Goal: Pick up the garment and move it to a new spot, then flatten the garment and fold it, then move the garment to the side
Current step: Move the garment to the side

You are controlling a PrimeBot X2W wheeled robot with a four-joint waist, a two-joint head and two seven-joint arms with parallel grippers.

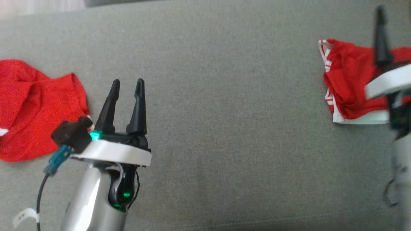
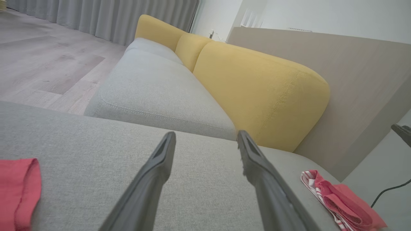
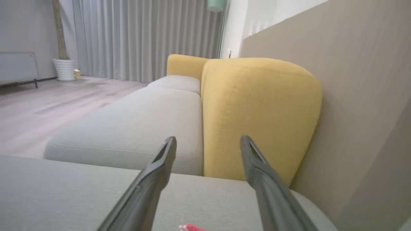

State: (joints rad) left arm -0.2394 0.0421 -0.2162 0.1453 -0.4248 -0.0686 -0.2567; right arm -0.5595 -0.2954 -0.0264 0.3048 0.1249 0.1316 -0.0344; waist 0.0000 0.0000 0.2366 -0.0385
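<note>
A folded red garment with white striped trim (image 1: 350, 80) lies on the grey cushion (image 1: 224, 112) at the far right. The left wrist view shows it as a small bundle (image 2: 340, 199), and a sliver of it (image 3: 191, 227) sits at the bottom of the right wrist view. My right gripper (image 3: 208, 141) is open, with nothing between its fingers. One of its dark fingers (image 1: 381, 35) stands over the garment's right part. My left gripper (image 1: 127, 81) is open and empty at the lower left, above bare cushion (image 2: 206, 134).
A second red garment (image 1: 32, 106) lies at the left edge, just left of my left gripper (image 2: 17, 189). Beyond the cushion runs a pale grey seat (image 2: 154, 93) with yellow back cushions (image 2: 257, 93), a beige wall panel (image 3: 353, 96) and wooden floor (image 3: 38, 109).
</note>
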